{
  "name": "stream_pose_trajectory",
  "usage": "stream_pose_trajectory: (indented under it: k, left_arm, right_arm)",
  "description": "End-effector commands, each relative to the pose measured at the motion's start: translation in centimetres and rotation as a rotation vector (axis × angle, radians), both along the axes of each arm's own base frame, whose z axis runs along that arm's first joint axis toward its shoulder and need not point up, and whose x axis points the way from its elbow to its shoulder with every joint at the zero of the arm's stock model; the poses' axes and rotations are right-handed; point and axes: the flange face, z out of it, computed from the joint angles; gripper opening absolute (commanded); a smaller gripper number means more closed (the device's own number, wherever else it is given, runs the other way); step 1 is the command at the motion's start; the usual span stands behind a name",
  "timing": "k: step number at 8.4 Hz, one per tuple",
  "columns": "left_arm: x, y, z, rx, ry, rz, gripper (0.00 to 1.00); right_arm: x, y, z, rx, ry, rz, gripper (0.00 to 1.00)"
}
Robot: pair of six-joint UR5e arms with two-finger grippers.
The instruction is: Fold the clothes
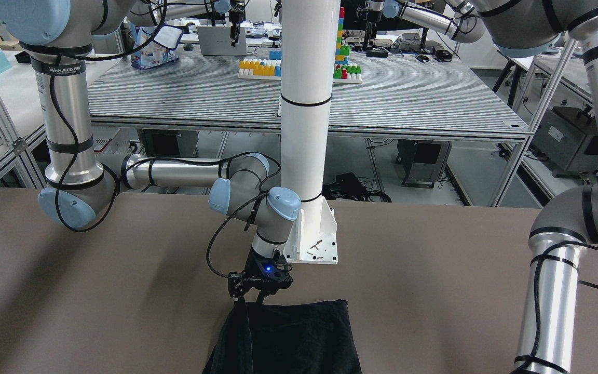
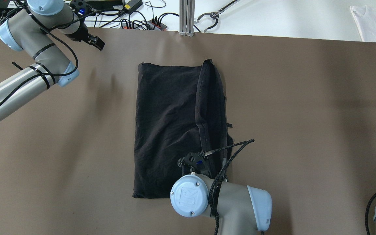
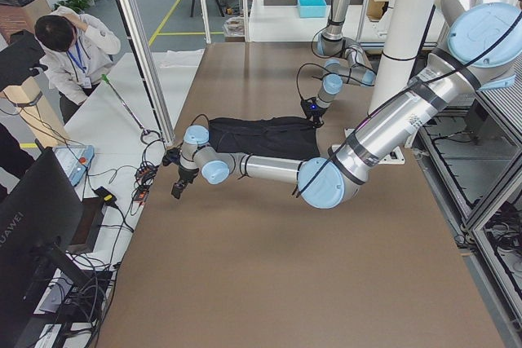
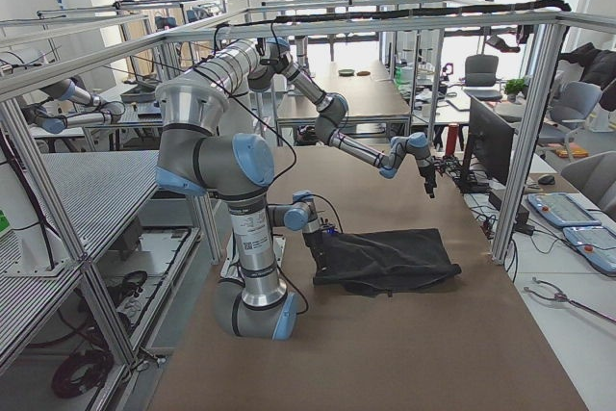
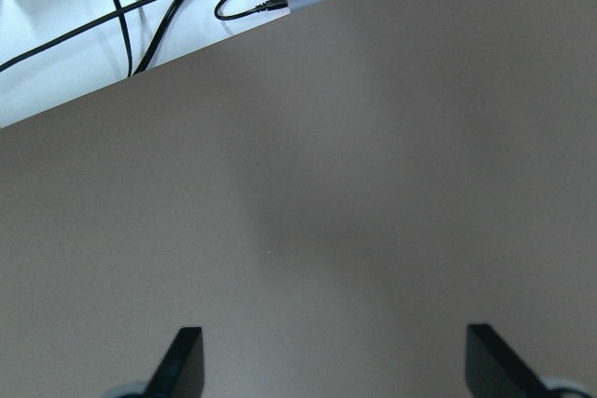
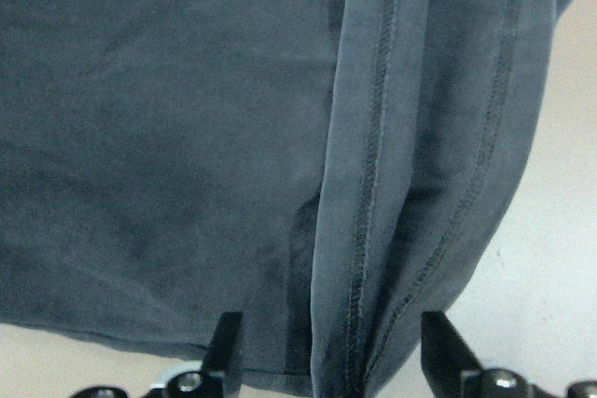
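— How are the arms posed?

— The right arm (image 2: 233, 202) enters at the near edge and bends its wrist down; the right gripper (image 6: 331, 361) points at the near right corner of the thin black matte fabric garment (image 2: 165, 130). Its jaws stand apart, straddling a raised hemmed band (image 6: 373, 184). The left arm (image 2: 11, 88) reaches to the far left corner of the brown table (image 2: 305, 114). The left gripper (image 5: 336, 365) hangs over bare tabletop, jaws wide apart, well apart from the garment.

— Where does the garment lie?

— Mid-table, lengthwise away from the robot.

— Anything unclear?

— The right wrist hides the near right corner from overhead. The front-facing view cuts the garment off. I cannot tell whether the fingers touch the fabric.
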Motion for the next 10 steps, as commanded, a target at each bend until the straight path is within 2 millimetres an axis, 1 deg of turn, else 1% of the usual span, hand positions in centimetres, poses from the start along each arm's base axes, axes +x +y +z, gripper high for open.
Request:
stream_pose_trajectory:
  k: [1, 4, 7, 8, 9, 10]
  left_arm:
    - [-0.2, 0.4, 0.5, 0.000, 0.001, 0.001, 1.00]
    - [0.2, 0.5, 0.5, 0.000, 0.001, 0.005, 1.00]
    - [0.2, 0.5, 0.5, 0.000, 0.001, 0.005, 1.00]
    - [0.2, 0.5, 0.5, 0.000, 0.001, 0.005, 1.00]
    - [0.2, 0.5, 0.5, 0.000, 0.001, 0.005, 1.00]
    - [0.2, 0.5, 0.5, 0.000, 0.001, 0.005, 1.00]
  right_arm:
    - [-0.6, 0.4, 0.0, 0.021, 0.002, -0.020, 0.50]
    - [-1.0, 0.6, 0.6, 0.017, 0.009, -0.023, 0.49]
    - [-0.8, 0.7, 2.3, 0.018, 0.036, -0.028, 0.49]
    - [-0.8, 0.7, 2.4, 0.024, 0.039, -0.026, 0.49]
    - [-0.7, 0.6, 2.8, 0.032, 0.049, -0.034, 0.46]
    - [-0.7, 0.7, 3.2, 0.032, 0.049, -0.034, 0.40]
